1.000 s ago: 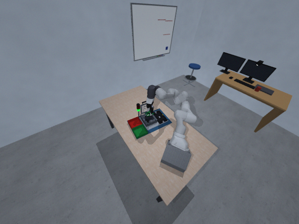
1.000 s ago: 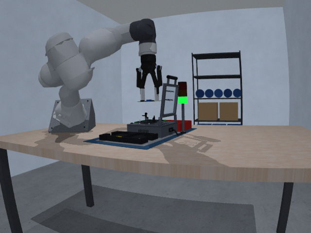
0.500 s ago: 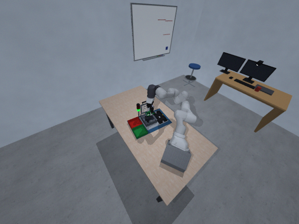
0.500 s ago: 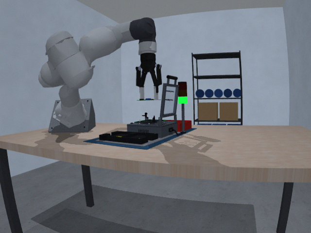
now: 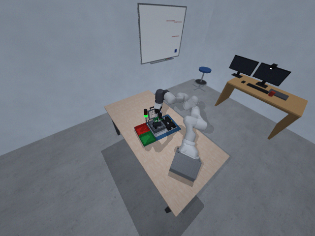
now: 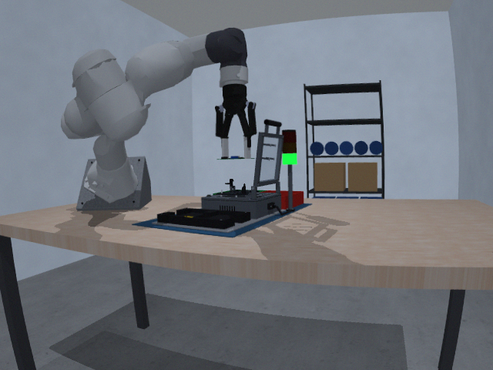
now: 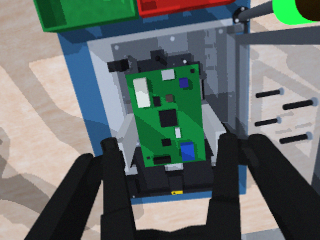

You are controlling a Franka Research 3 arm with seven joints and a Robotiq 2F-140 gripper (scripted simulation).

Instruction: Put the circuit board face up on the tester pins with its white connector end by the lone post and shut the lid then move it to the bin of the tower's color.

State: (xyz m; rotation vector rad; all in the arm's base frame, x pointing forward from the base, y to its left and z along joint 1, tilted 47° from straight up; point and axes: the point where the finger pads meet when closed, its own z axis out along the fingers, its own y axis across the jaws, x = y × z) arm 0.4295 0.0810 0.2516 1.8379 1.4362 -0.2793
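My gripper (image 6: 236, 155) (image 7: 168, 120) is shut on the green circuit board (image 6: 235, 158) (image 7: 167, 107) and holds it level, face up, well above the grey tester (image 6: 235, 203) (image 5: 153, 128) (image 7: 106, 100). In the wrist view the board's white connector end points toward the bins. The tester's lid (image 6: 257, 163) (image 7: 243, 75) stands open and upright. The signal tower (image 6: 289, 159) (image 5: 145, 115) (image 7: 285, 10) beside the tester shows green. The green bin (image 5: 147, 139) (image 7: 50, 15) and the red bin (image 5: 141, 128) (image 7: 170, 7) (image 6: 293, 196) stand side by side past the tester.
The black tray (image 6: 199, 218) (image 5: 169, 123) lies on the blue bench mat (image 6: 159, 225) (image 7: 75, 75) on the near side of the tester. The arm's base (image 6: 113, 186) stands at the table's left end. A shelf rack (image 6: 344, 139) is behind the table.
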